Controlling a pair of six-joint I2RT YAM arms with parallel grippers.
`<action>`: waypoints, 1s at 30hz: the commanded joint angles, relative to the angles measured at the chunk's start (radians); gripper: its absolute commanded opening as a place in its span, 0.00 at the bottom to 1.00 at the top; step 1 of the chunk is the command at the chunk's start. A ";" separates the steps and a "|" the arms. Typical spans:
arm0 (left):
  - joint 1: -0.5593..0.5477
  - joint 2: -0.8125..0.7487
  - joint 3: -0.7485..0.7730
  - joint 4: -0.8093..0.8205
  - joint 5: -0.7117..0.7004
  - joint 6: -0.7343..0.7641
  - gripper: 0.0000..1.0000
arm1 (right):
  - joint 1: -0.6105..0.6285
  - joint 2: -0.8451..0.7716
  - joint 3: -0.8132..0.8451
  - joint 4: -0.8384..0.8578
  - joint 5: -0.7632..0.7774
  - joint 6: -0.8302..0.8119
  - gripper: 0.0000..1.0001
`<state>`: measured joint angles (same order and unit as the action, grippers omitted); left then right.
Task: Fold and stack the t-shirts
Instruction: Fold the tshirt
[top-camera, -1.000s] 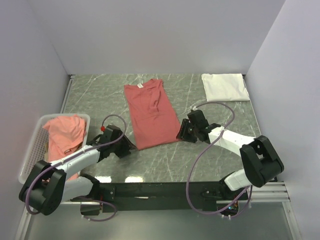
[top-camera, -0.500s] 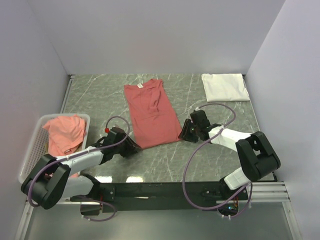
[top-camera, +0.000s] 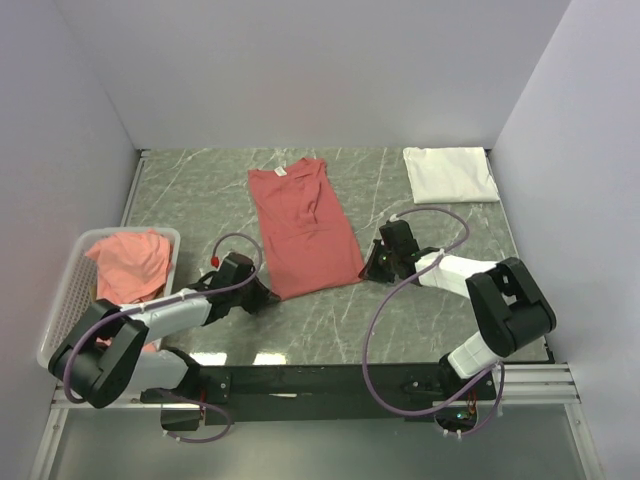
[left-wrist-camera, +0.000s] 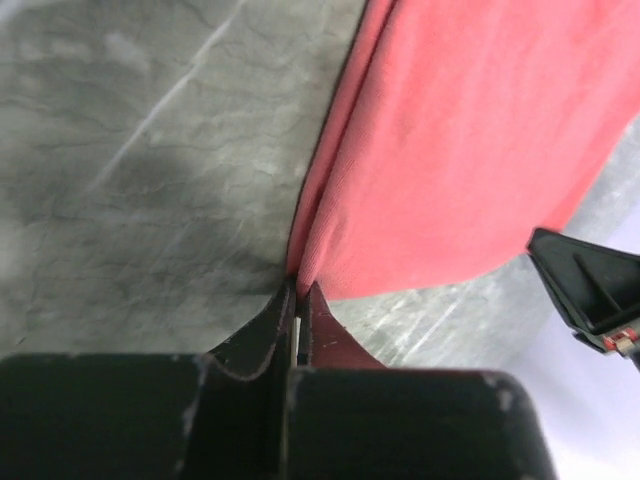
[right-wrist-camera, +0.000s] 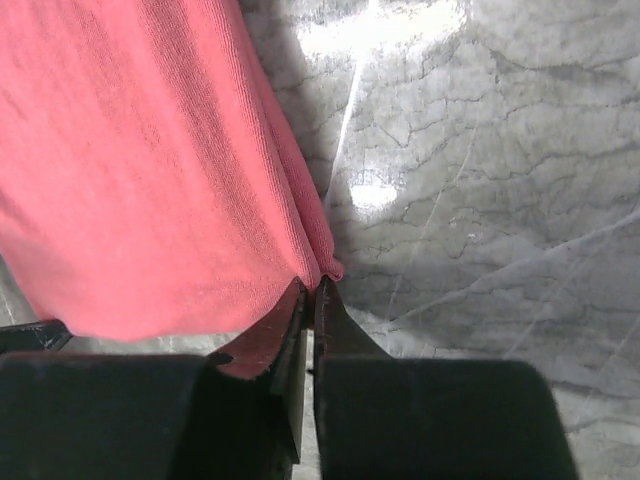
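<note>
Overhead, a red t-shirt (top-camera: 300, 225) lies flat in the middle of a grey marbled table (top-camera: 200, 190). It is folded lengthwise into a long narrow strip, with the neck and its small white label toward the far wall and the hem toward the two arms.

The left gripper (top-camera: 265, 293) sits low on the table at the near left corner of the hem. In the left wrist view its two dark fingers are pressed together, with the folded edge of the red cloth (left-wrist-camera: 450, 150) pinched at their tips (left-wrist-camera: 297, 295).

The right gripper (top-camera: 367, 268) is at the near right corner of the same hem. Its wrist view shows the fingers closed tight (right-wrist-camera: 312, 290) on the corner of the fabric (right-wrist-camera: 140, 170), which spreads away to the left over the table. So each gripper grasps one hem corner, and the rest of the shirt stretches away from both toward the back wall.

A white t-shirt (top-camera: 450, 173) lies folded in the far right corner of the table, well apart from both grippers. A coral t-shirt (top-camera: 130, 262) sits crumpled in a white mesh basket (top-camera: 62, 295) at the table's left edge, beside the left arm.
</note>
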<state>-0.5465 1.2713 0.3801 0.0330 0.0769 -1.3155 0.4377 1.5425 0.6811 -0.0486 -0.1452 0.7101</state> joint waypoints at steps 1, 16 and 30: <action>-0.003 -0.026 0.077 -0.181 -0.074 0.048 0.01 | -0.004 -0.024 -0.015 -0.037 0.006 -0.018 0.02; -0.056 -0.371 -0.043 -0.507 -0.074 0.032 0.01 | 0.153 -0.471 -0.351 -0.125 -0.001 0.106 0.00; -0.079 -0.458 -0.090 -0.545 -0.065 0.047 0.01 | 0.245 -0.633 -0.387 -0.198 0.081 0.193 0.07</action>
<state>-0.6266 0.8268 0.2962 -0.4534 0.0551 -1.2854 0.6811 0.9298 0.2855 -0.1886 -0.1379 0.9058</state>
